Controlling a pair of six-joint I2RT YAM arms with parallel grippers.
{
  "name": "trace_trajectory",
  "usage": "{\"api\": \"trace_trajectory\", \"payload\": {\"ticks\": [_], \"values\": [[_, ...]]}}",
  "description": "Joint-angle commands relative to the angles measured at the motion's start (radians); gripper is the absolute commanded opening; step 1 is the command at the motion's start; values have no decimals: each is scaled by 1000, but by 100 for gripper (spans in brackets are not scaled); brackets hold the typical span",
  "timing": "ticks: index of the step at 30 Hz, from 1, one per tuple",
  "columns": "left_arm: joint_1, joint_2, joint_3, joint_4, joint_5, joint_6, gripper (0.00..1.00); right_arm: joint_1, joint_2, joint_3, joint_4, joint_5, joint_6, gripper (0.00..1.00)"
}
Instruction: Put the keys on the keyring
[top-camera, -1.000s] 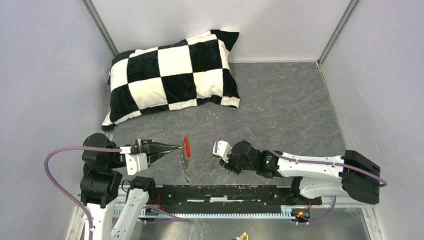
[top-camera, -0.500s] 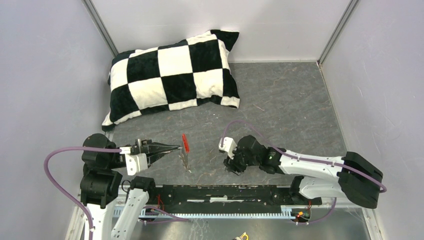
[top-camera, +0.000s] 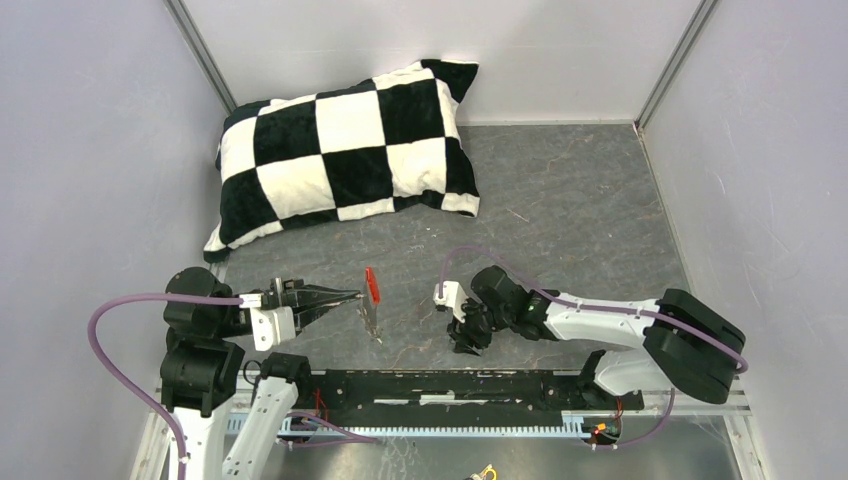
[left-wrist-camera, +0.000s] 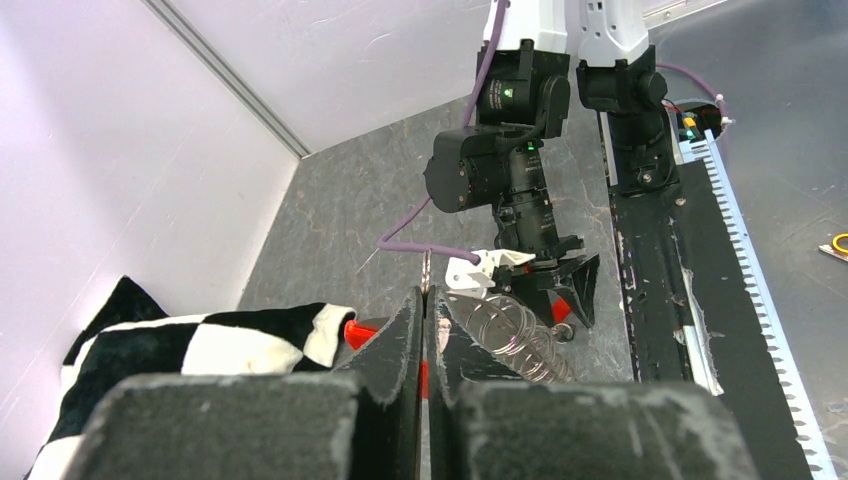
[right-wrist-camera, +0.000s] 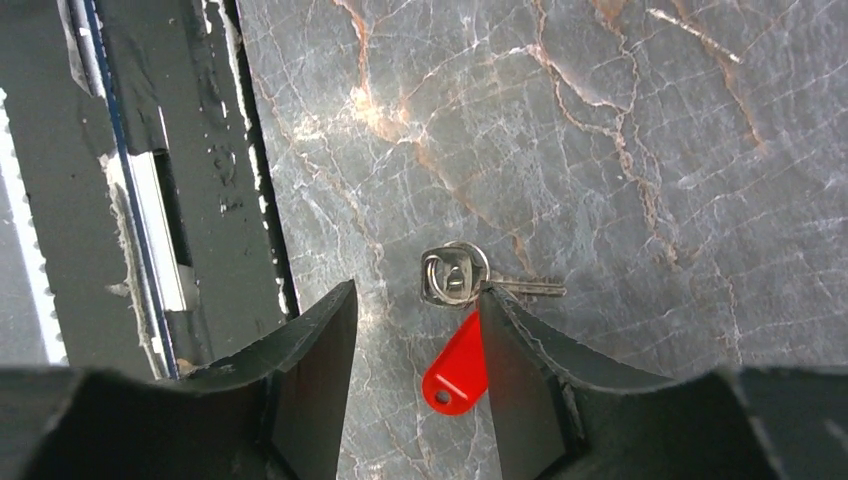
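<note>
Nearest us, along the table's (top-camera: 590, 190) edge, runs the black rail (top-camera: 450, 385). Just beyond it the right gripper (right-wrist-camera: 418, 292) points down at the stone-grey top, its fingers spread. Between them lies a silver key (right-wrist-camera: 455, 277), blade pointing right, with a red tab (right-wrist-camera: 458, 365) below it. The tab's edge slips behind the right-hand finger, so we cannot tell whether they touch. From above, the gripper hides the key altogether.

To the left, the left gripper (left-wrist-camera: 422, 300) has its fingers pressed together on the keyring (top-camera: 371, 318). Its red fob (top-camera: 373, 284) stands up and the silvery coil hangs down (the exact pinch point is too fine for us to make out).

Beyond both lies bare table. The checkered pillow (top-camera: 345, 150) fills the far left corner against the walls.
</note>
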Motion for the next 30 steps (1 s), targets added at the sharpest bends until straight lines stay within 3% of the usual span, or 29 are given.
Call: {"api": "trace_trajectory", "payload": {"ticks": [1, 10, 19, 30], "values": [[6, -4, 14, 23, -7, -40, 2, 2, 36, -2, 66, 21, 4, 53], [6, -4, 20, 23, -14, -41, 2, 5, 82, 32, 30, 101, 16, 38], [6, 1, 28, 23, -18, -41, 2, 47, 17, 13, 54, 218, 34, 2], [6, 1, 31, 25, -29, -41, 2, 49, -107, -41, 167, 204, 81, 0]]}}
